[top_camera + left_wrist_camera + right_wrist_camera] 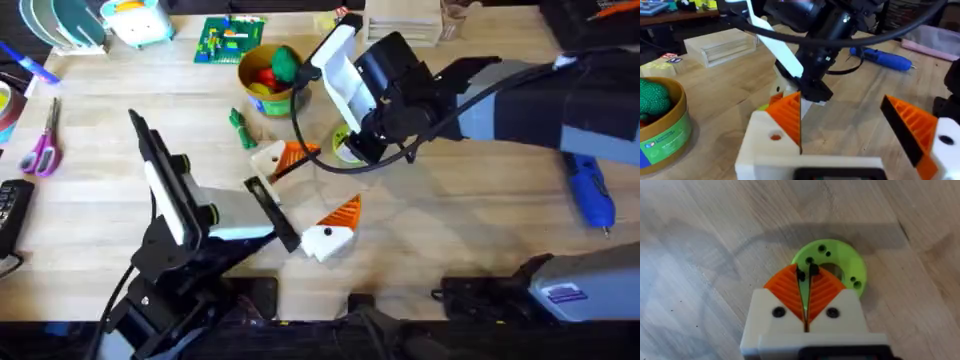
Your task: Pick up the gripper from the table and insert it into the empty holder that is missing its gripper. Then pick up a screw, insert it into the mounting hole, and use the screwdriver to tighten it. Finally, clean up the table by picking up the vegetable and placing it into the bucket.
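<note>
Hovering over lime disc (830, 270), right hand (806, 280) closed, bare tabletop (700, 255) around

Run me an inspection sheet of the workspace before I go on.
Surface: wooden table, bare at the centre.
Job's things: orange fingertip sits in the holder, and its mounting hole seems to have no screw. The screwdriver lies at the right. The vegetable lies beside the bucket, not in it.
Clutter: lime disc with small black screws; scissors.
Grippers: left pincer open; right pincer shut over the disc.
Cables: black cable loops off the right arm near the bucket.
Surroundings: wooden block at the far edge.
</note>
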